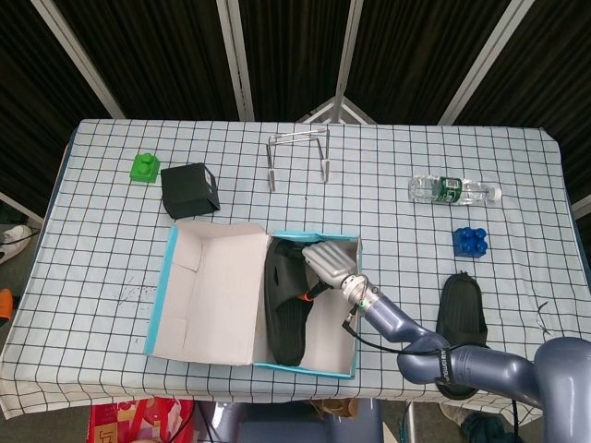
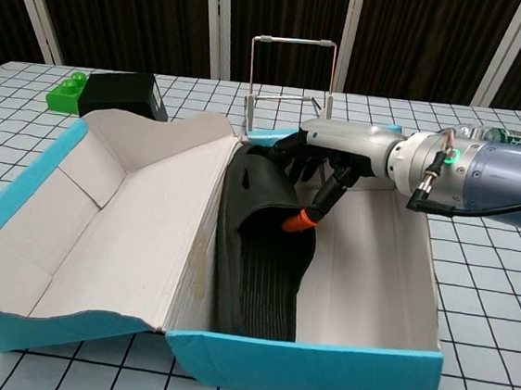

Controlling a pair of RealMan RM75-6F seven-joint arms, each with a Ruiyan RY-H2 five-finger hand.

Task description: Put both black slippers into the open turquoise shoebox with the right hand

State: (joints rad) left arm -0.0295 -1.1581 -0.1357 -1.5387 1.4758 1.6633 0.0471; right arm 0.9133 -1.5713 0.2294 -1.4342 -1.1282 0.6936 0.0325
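You can read no text here: the green label on the water bottle point(image 1: 449, 190) is too small to make out.
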